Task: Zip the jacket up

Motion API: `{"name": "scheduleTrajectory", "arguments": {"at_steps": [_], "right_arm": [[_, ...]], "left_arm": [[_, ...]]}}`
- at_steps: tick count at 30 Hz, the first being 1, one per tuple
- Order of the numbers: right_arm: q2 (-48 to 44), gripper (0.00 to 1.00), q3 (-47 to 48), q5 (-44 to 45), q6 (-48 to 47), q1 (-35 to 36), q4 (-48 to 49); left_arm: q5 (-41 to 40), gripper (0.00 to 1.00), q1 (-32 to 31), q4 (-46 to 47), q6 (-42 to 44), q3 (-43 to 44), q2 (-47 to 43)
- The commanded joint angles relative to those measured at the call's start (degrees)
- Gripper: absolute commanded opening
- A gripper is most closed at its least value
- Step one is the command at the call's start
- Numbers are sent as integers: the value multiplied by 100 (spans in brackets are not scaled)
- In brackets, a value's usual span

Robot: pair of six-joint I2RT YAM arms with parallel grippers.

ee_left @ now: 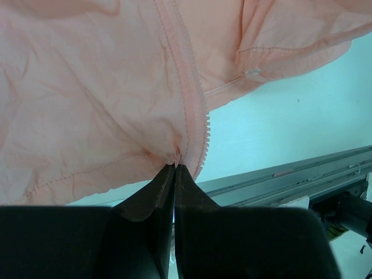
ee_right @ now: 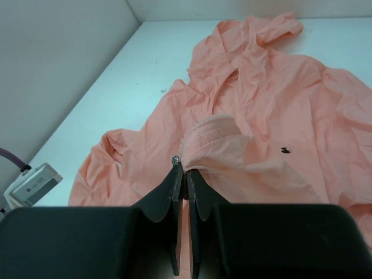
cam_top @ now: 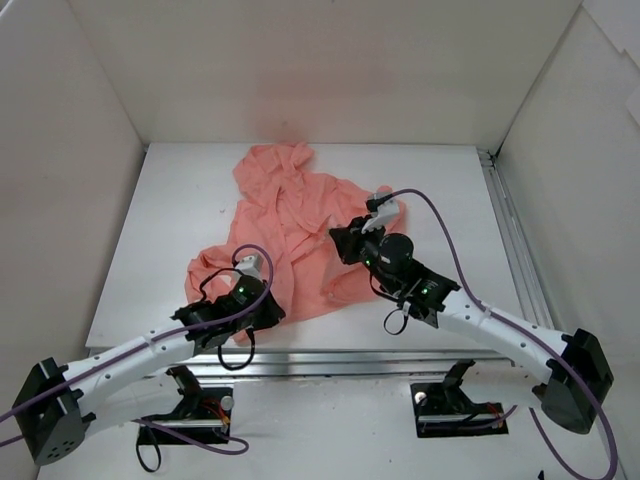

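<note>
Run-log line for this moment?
left gripper: shut on jacket hem at zip | right gripper: shut on jacket fold | zip: teeth bare near hem

Top camera looks steeply down from behind; both wrist cameras view the same jacket (cam_top: 290, 225) close up.

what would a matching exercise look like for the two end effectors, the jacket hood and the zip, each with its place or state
Things:
1. left end effector
2. right end effector
3. hood
4. zip

Places or states:
a. lies nearest the back wall
b. shut on a raised fold of the jacket
c. shut on the bottom hem
d. runs up from the hem, pink

Pairs: 1-c, 2-b, 3-a, 4-d
</note>
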Motion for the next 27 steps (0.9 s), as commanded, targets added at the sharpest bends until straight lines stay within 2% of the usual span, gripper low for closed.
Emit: {"name": "scheduleTrajectory", "arguments": {"at_steps": [1, 6, 10, 12, 13, 14, 16, 17, 19, 20, 21, 22, 23, 24, 27], "right_arm": [[-171, 0, 6, 96, 183, 5, 686], [-276, 0, -56, 70, 253, 5, 651], [-294, 0, -126, -642, 220, -109, 835], [82, 0, 477, 520, 164, 100, -440], [154, 0, 681, -65, 139, -12, -586], [128, 0, 543, -898, 200, -187, -214], [154, 0, 595, -792, 244, -162, -315], [163, 0, 543, -1201, 253, -249, -246], [285, 0, 682, -959, 271, -338, -665], [330, 0, 691, -1820, 341, -390, -632], [382, 0, 648, -2090, 402, -486, -223], [679, 0, 935, -1823, 324, -531, -663], [934, 0, 1407, -480, -164, -383, -1389], [1180, 0, 2143, -441, -290, -243, -2293], [1114, 0, 2116, -1440, -168, -557, -1743]], "left_arm": [[-111, 0, 28, 200, -72, 65, -42], [-164, 0, 28, 183, -2, 144, -7], [-182, 0, 28, 183, 51, 188, 36], [-173, 0, 28, 192, 69, 232, 89], [-156, 0, 28, 200, 78, 232, 116], [-138, 0, 28, 201, 78, 232, 124], [-138, 0, 28, 209, 86, 197, 142], [-146, 0, 28, 218, 78, 196, 133], [-138, 0, 28, 227, 86, 205, 125], [-146, 0, 28, 227, 104, 205, 107], [-164, 0, 28, 227, 104, 223, 107], [-199, 0, 28, 227, 121, 232, 107], [-217, 0, 28, 236, 130, 232, 116], [-217, 0, 28, 236, 130, 258, 133], [-156, 0, 28, 236, 183, 310, 230]]}}
